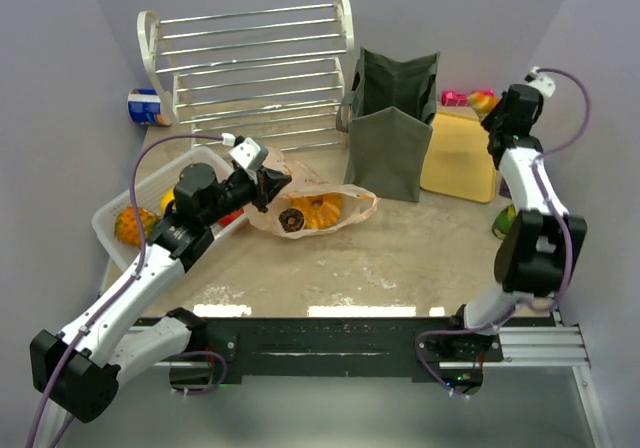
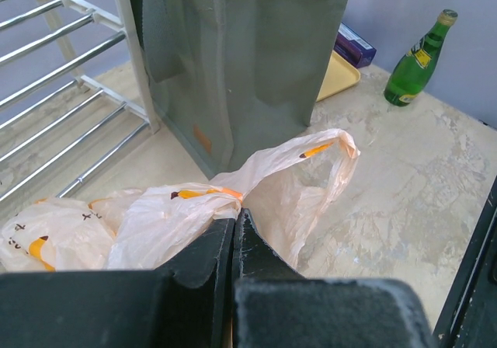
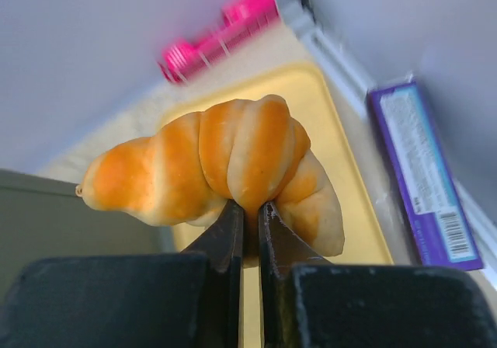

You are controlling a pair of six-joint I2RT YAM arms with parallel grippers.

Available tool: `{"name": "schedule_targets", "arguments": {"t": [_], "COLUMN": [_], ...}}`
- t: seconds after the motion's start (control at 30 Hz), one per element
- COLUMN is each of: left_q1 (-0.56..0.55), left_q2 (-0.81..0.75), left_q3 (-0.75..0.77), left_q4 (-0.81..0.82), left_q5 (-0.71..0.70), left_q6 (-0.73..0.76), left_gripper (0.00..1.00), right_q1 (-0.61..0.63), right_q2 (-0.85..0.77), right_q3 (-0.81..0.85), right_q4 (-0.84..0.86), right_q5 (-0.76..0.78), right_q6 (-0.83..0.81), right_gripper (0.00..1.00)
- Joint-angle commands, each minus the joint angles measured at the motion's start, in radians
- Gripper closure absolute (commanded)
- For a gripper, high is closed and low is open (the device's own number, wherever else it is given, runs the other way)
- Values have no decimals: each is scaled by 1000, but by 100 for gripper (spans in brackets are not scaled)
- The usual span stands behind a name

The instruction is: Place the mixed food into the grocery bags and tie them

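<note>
The right end effector (image 3: 247,208) is pressed together on the underside of a croissant-shaped roll (image 3: 217,158), pinching it near mid-length so both ends balance; the roll hangs above the yellow tray (image 3: 345,177), with a purple packet (image 3: 423,177) just beside the tray by the wall and a pink item (image 3: 221,33) at its far edge; that height looks meant as clearance for a carry over the rim of the olive-green tote (image 1: 392,118), which stands upright and open just beside the tray.

The left end effector (image 2: 234,222) is pinching a fold of the peach plastic bag (image 2: 178,208) near its mouth, probably to steady the thin film and lift the opening; the bag is held up in front and to the left of the tote, a dark doughnut (image 1: 292,219) showing through it; further out, orange and yellow fruit sits in a white basket (image 1: 108,218) under the left arm, a green bottle (image 2: 419,57) stands near the right edge, and a white slatted rack (image 1: 250,58) lies behind; most food looks not yet bagged, neither bag tied.
</note>
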Motion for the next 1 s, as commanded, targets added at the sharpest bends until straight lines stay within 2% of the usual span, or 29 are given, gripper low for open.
{"name": "schedule_targets", "arguments": {"t": [0.0,0.07,0.13,0.23,0.27,0.33,0.4,0.43,0.63,0.83,0.97], "left_q1": [6,4,4,4,4,4,4,4,3,4,3], "left_q2": [-22,-25,-29,-28,-26,-26,-25,-25,-18,-9,-9], "left_q3": [3,3,0,1,0,-2,-2,-4,-10,-8,-8], "left_q4": [25,27,27,28,30,30,30,30,30,30,33], "left_q5": [1,-1,-2,-2,-1,-4,-9,-12,-30,-26,-19], "left_q6": [30,30,28,28,28,28,30,31,34,34,33], "left_gripper": [100,100,100,100,100,100,100,100,100,100,100], "right_q1": [2,6,29,173,287,435,520,600,872,1029,1051], "right_q2": [-334,-502,-599,-725,-742,-770,-764,-756,-626,-507,-427], "right_q3": [-183,-254,-341,-365,-366,-382,-398,-400,-432,-480,-489], "right_q4": [232,275,352,338,328,314,293,274,156,125,124], "right_q5": [-92,-195,-323,-391,-400,-428,-446,-449,-365,-329,-299], "right_q6": [71,120,135,88,54,33,23,13,-3,34,66], "right_gripper": [100,100,100,100,100,100,100,100,100,100,100]}}
